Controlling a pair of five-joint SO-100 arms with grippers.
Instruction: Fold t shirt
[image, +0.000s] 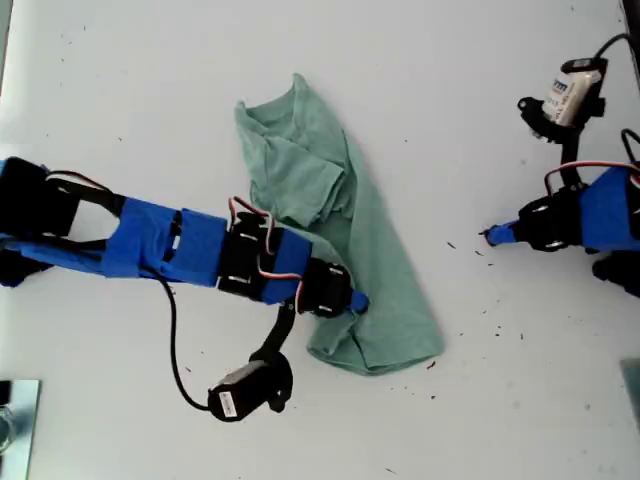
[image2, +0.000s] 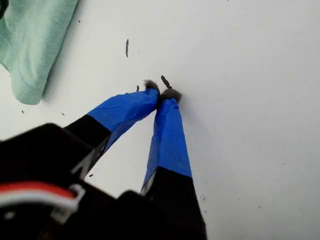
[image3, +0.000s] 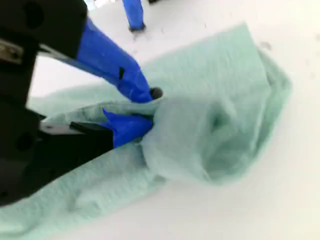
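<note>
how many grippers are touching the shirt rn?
1. My second gripper is shut on the t shirt near its lower end in the exterior view. My first gripper rests shut on bare table, apart.

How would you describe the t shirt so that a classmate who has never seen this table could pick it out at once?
Start from the white table; near its middle in the exterior view lies the t shirt, a crumpled pale green strip running diagonally. My second gripper has its jaws closed on a fold of it. It is the only cloth there, soft and wrinkled beside the blue-taped arms.
</note>
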